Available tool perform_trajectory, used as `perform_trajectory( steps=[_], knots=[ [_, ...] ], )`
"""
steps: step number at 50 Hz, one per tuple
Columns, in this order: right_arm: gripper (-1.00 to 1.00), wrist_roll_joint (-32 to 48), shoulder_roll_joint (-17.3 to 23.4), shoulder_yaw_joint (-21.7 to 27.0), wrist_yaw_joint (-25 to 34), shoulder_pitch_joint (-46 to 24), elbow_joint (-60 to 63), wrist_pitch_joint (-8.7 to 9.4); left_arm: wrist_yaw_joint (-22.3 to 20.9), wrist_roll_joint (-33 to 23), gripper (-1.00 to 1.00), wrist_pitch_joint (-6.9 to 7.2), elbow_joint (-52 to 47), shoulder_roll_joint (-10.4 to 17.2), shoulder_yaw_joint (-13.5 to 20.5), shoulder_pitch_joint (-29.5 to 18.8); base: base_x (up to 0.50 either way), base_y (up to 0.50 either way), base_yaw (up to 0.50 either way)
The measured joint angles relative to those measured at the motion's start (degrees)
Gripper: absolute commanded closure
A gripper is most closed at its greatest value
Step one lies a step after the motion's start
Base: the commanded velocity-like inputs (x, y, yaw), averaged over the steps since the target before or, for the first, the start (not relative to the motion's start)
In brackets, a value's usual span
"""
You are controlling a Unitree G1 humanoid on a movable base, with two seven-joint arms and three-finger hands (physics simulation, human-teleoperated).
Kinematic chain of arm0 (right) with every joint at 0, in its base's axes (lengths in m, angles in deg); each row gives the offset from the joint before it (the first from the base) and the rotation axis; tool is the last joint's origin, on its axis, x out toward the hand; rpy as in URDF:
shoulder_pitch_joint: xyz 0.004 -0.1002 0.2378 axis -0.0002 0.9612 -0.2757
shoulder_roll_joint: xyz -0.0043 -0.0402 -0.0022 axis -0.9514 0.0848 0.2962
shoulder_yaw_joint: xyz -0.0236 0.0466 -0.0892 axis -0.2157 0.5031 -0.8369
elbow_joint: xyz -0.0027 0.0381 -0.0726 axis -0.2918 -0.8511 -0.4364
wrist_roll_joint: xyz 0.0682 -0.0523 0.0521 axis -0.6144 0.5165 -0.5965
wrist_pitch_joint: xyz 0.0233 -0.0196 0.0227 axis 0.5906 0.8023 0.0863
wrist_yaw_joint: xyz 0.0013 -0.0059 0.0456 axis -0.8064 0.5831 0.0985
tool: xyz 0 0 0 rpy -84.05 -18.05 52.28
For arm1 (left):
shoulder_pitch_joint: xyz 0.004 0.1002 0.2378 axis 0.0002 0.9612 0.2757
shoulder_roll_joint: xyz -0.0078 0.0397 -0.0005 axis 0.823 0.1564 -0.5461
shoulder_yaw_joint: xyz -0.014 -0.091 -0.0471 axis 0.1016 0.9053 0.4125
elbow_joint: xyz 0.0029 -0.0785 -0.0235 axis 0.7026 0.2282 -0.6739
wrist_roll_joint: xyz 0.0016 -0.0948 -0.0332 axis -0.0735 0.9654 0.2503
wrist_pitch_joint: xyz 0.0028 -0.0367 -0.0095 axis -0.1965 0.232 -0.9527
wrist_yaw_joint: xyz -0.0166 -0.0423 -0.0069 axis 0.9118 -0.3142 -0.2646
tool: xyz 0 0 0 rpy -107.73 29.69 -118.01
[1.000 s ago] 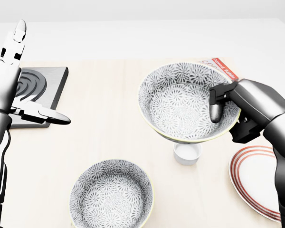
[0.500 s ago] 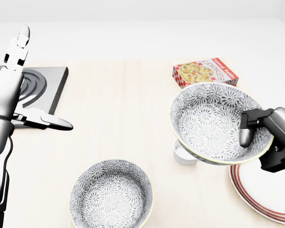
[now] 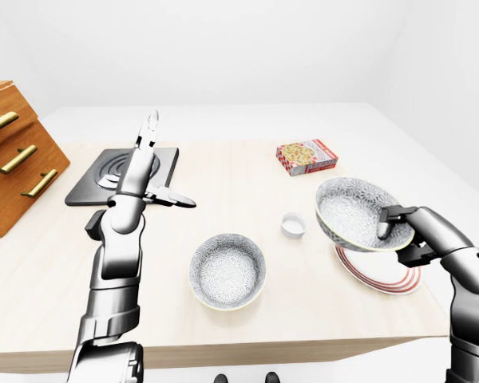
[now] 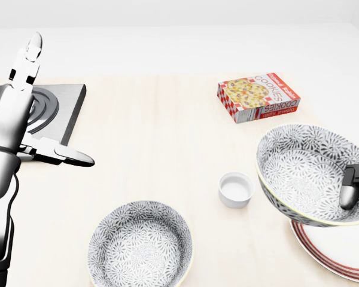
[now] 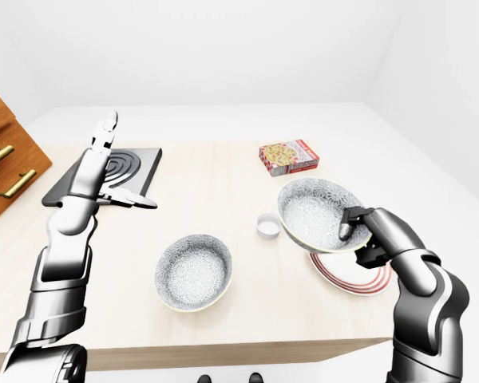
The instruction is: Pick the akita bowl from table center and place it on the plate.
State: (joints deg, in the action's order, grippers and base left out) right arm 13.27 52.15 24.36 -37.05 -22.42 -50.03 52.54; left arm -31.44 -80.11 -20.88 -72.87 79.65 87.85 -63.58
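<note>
Head view: steep downward look, close in, cropped to the pale wooden tabletop [image 4: 155,149] from the black stove plate [image 4: 60,107] at left to the red-striped white plate [image 4: 338,254] at bottom right. Eye views: pulled back, shallower tilt, far edge and white walls included, plus the brown wooden drawer cabinet [image 3: 12,155] at left. Slight sideways offset between the two eyes. Shared across all three: red cookie box [image 4: 258,97], small white cup [image 3: 293,225], patterned grey bowls.
</note>
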Motion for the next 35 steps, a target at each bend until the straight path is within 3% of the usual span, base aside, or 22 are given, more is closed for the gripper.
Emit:
perform_trajectory(
  steps=[10, 19, 29, 35],
  knots=[
    [1.0, -0.15, 1.23, 2.63, -0.84, 1.54, -3.11, -0.31, -0.09, -0.28, -1.0, 0.0, 0.07, -0.18, -0.21, -0.21, 0.0, 0.0, 0.0],
    [1.0, 0.52, 2.12, 5.12, -1.66, 3.02, -4.85, -1.83, 0.09, -0.46, -1.0, 0.0, 0.94, -0.22, -0.36, -0.49, 0.0, 0.0, 0.0],
    [1.0, 2.29, 2.86, 7.37, -3.12, 4.6, -6.9, -5.52, 0.24, -0.74, -1.0, 0.0, 1.6, -0.32, -0.51, -0.44, 0.0, 0.0, 0.0],
    [1.0, 2.34, 3.09, 9.54, -4.13, 6.32, -9.07, -9.34, 0.28, -0.96, -1.0, 0.0, 1.77, -0.43, -0.59, -0.29, 0.0, 0.0, 0.0]
  ],
)
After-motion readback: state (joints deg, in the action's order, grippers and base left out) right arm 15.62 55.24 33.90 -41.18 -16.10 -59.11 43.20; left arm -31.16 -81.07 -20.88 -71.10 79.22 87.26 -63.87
